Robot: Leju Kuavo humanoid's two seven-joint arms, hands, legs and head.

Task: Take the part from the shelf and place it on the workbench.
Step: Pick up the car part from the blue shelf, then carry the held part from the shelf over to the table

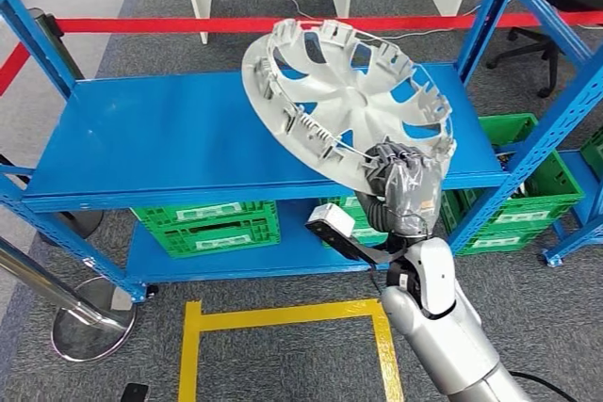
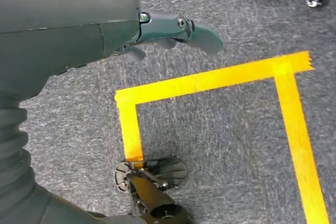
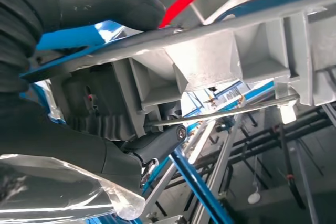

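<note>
A large silver wheel cover [image 1: 341, 91], the part, is tilted up off the top board of the blue shelf [image 1: 156, 138], inner ribbed side facing me. My right hand [image 1: 401, 185] grips its near rim from below. Close up in the right wrist view, the grey rim [image 3: 222, 61] runs across with my dark fingers [image 3: 158, 142] clamped under it. My left hand [image 2: 174, 27] hangs over the carpet with fingers stretched out, holding nothing.
Green crates [image 1: 213, 223] sit on the lower shelf, more [image 1: 526, 176] at the right. A red barrier tape [image 1: 178, 24] runs behind the shelf. Yellow floor tape [image 1: 285, 313] marks a square before it. A chrome stanchion base [image 1: 89, 327] stands at the left.
</note>
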